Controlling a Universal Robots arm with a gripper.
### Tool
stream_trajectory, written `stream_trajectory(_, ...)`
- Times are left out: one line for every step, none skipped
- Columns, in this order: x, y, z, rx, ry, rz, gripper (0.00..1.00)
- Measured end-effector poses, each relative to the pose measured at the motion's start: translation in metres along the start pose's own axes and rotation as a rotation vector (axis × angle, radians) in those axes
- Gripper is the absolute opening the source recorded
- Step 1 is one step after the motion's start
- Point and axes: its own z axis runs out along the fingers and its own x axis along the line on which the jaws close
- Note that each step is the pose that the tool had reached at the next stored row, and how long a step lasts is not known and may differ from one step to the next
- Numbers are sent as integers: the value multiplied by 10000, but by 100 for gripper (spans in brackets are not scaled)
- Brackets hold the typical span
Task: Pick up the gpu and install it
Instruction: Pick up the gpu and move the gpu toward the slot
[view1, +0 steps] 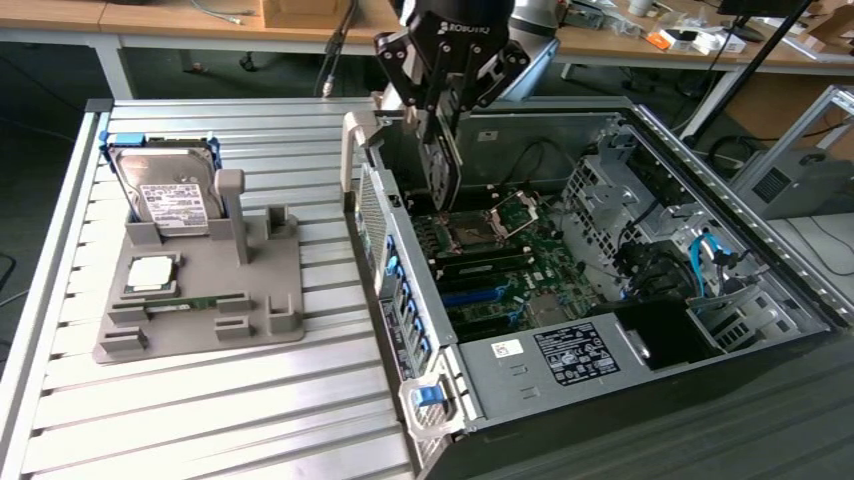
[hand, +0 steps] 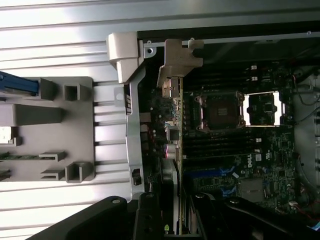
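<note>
Weight shouldn't be an issue: the gpu (view1: 443, 175) looks light and stiff but fragile, so pinching its flat faces near the top edge, clear of the contacts, seems right. Fingers (hand: 147, 215) are mostly closed, clamped on it, and it hangs edge-down inside the open case (view1: 400, 265) over the motherboard (view1: 501, 290).
</note>
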Motion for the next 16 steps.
stream_trajectory(-6, -6, 3, -1, 0, 0, 27)
stream_trajectory(-12, -12, 7, -2, -1, 0, 27)
stream_trajectory(-19, -18, 10, -3, -2, 1, 27)
stream_trajectory(-27, -24, 13, -2, -1, 1, 27)
stream_trajectory(-34, -28, 15, -1, -1, 1, 27)
stream_trajectory(-44, -35, 19, 0, 0, 0, 27)
stream_trajectory(-55, -41, 23, 0, 0, 0, 27)
stream_trajectory(-69, -48, 28, 0, 0, 0, 27)
stream_trajectory(-83, -52, 33, 0, -1, 0, 27)
stream_trajectory(-92, -56, 36, 0, -1, 0, 27)
stream_trajectory(-103, -60, 40, 0, -1, 0, 27)
stream_trajectory(-116, -64, 44, 2, -1, 0, 27)
stream_trajectory(-130, -68, 48, 4, -1, 0, 27)
stream_trajectory(-138, -70, 51, 4, -1, 0, 27)
stream_trajectory(-147, -73, 54, 5, -1, 0, 27)
stream_trajectory(-155, -75, 57, 6, -1, 0, 27)
